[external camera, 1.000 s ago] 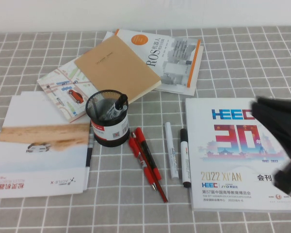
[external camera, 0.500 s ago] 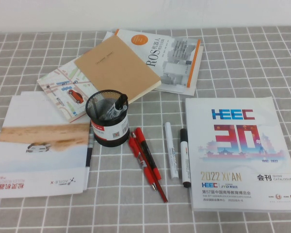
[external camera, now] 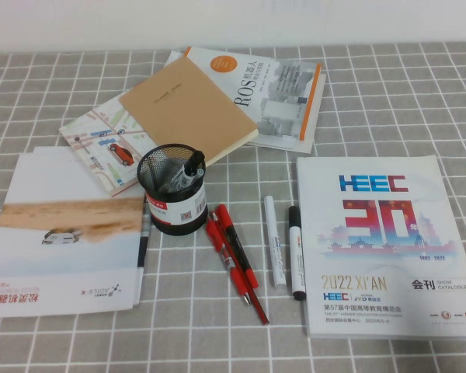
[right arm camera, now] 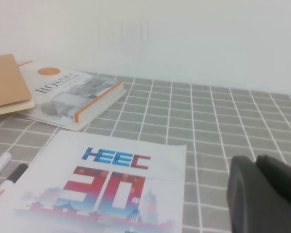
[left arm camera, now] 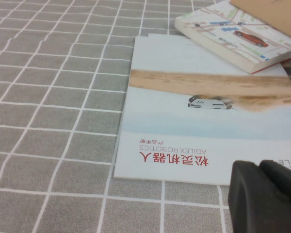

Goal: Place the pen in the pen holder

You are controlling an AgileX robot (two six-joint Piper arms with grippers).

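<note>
The pen holder point(external camera: 172, 191), a black mesh cup with a red-and-white label, stands at the table's middle left. The pen point(external camera: 188, 174), white-barrelled with a black cap, leans inside it, cap up. Neither arm shows in the high view. My left gripper point(left arm camera: 258, 165) is shut and empty, low over the cloth by the near edge of the AgileX brochure point(left arm camera: 194, 111). My right gripper point(right arm camera: 256, 160) is shut and empty, over the cloth to the right of the HEEC catalogue point(right arm camera: 111, 184).
Two red pens point(external camera: 234, 256), a white-capped marker point(external camera: 272, 237) and another black-capped marker point(external camera: 296, 252) lie right of the holder. The HEEC catalogue point(external camera: 380, 249) lies right, the brochure point(external camera: 62, 241) left, and a tan notebook point(external camera: 188, 107), map book point(external camera: 101, 144) and ROS book point(external camera: 276, 93) behind.
My right arm, at the right edge of the high view a second ago, has drawn back out of view. Nothing on the table has moved.
</note>
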